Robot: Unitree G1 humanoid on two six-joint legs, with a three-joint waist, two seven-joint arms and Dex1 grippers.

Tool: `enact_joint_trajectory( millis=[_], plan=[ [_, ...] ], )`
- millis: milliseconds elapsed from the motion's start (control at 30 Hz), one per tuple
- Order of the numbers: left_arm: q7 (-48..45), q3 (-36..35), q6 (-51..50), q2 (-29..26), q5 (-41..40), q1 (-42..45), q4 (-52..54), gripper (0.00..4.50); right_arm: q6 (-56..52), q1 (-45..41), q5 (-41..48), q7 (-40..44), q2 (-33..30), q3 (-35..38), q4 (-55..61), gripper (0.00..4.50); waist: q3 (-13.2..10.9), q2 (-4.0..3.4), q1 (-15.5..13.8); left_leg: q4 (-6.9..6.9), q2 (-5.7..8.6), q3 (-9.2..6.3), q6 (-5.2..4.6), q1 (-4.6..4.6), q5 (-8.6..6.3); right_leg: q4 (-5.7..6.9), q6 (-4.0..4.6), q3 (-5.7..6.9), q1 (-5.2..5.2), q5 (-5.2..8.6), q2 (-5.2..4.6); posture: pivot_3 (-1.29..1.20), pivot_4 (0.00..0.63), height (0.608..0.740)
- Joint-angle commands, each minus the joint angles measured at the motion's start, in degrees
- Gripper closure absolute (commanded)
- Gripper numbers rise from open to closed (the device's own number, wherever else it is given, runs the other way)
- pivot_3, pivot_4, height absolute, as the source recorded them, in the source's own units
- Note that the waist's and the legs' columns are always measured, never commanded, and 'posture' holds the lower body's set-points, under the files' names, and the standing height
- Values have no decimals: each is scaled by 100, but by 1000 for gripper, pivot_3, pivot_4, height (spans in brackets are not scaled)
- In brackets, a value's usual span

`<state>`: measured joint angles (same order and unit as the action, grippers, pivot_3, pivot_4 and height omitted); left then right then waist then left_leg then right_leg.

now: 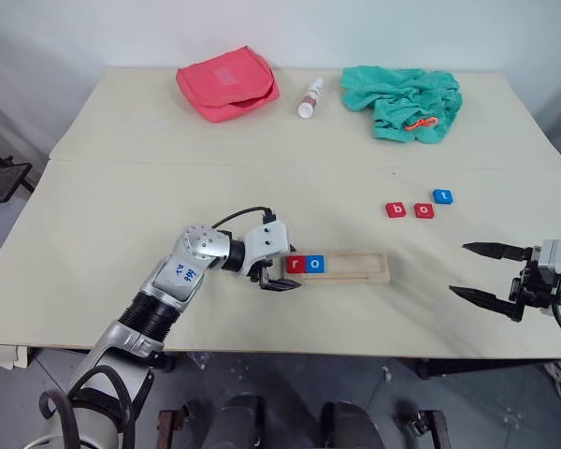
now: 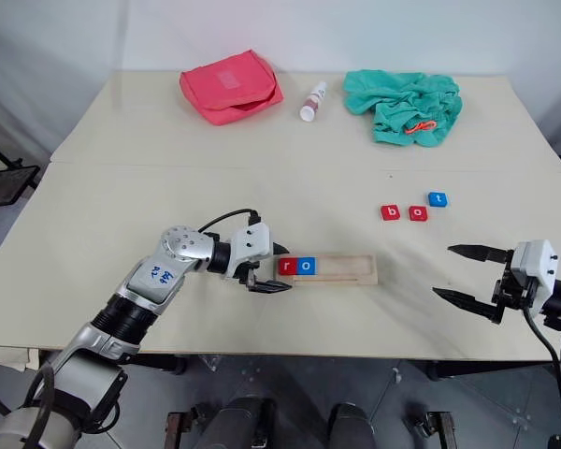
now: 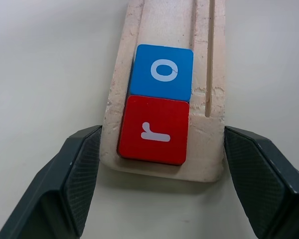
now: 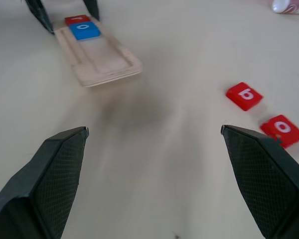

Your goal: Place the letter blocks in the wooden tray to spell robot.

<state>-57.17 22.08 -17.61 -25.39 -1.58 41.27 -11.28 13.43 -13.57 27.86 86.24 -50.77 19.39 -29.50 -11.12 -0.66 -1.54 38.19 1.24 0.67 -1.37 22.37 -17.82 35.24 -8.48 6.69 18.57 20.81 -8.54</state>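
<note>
Left gripper (image 1: pixel 279 278): stood spread around the left end of the wooden tray (image 1: pixel 360 268) at lower centre, gripping it.
Tray: red r (image 1: pixel 294 264), blue o (image 1: pixel 316 264) seated.
Loose blocks: b (image 1: pixel 395 210), o (image 1: pixel 424 210), t (image 1: pixel 442 196) (right of centre).
Right gripper (image 1: pixel 491 274): wide, empty; b next, I'd judge, set flush beside o.

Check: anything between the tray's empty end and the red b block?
Nothing. In the left eye view, bare tabletop separates the wooden tray from the red b block.
</note>
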Motion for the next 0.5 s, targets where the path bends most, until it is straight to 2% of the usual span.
enact_joint_trajectory(
  millis=[33, 467, 500],
  plan=[
    [46, 119, -179, 74, 185, 84, 289, 1027, -36, 233, 207, -131, -33, 360, 306, 0, 0, 0, -11, 1, 1, -2, -1, 0, 0, 0, 0, 0, -2, 0, -1, 0, 150, 740],
    [143, 187, -644, 175, 327, -88, 757, 1027, -114, 181, 228, -349, 52, 305, 401, 0, 0, 0, -2, 1, 0, -12, -2, -1, 1, 0, 0, -1, -2, 0, -1, 0, 150, 740],
    [161, 187, -681, 183, 330, -111, 794, 677, -124, 173, 234, -371, 70, 296, 420, 0, 0, 0, -2, 1, 0, -14, -2, -1, 1, 0, 0, -1, -2, 0, -1, 0, 150, 740]
  ],
)
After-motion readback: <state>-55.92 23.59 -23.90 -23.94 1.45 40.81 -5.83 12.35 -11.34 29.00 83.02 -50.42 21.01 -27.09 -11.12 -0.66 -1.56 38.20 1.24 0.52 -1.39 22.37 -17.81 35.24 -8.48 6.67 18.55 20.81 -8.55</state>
